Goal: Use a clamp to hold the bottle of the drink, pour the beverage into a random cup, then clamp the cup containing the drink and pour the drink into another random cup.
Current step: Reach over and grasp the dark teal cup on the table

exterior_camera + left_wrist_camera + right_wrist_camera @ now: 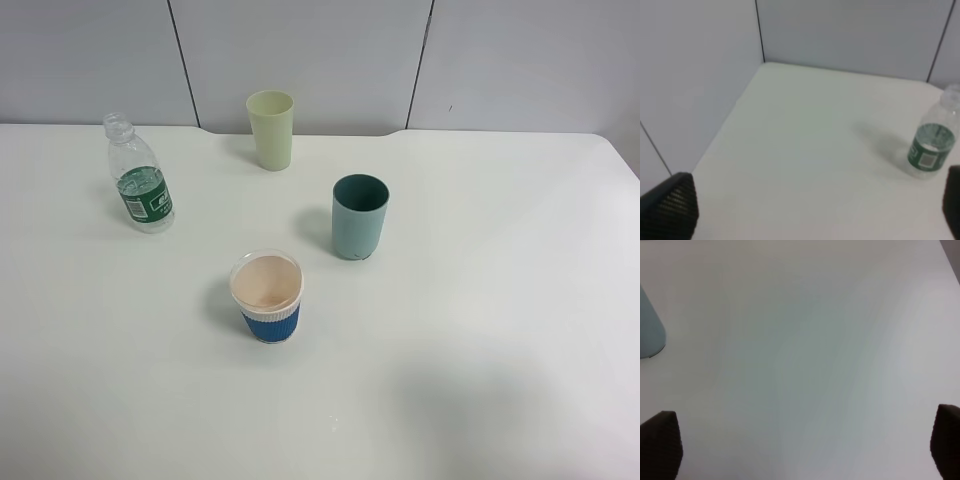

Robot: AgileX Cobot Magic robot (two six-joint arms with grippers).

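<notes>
One bottle (140, 180) on one table (480, 300), just the one, clear with a green label. Cups next: three in all, one teal tumbler (359, 218), one pale yellow-green tumbler (271, 132), one short blue-banded cup (268, 297). That makes two tumblers and one banded cup. And two grippers in the wrist views, left gripper (812, 205) and right gripper (804, 442), each showing two dark fingertips.

High camera overlooks the table (480, 350); low wrist cameras share its bottle (141, 190) and teal cup (359, 225).
</notes>
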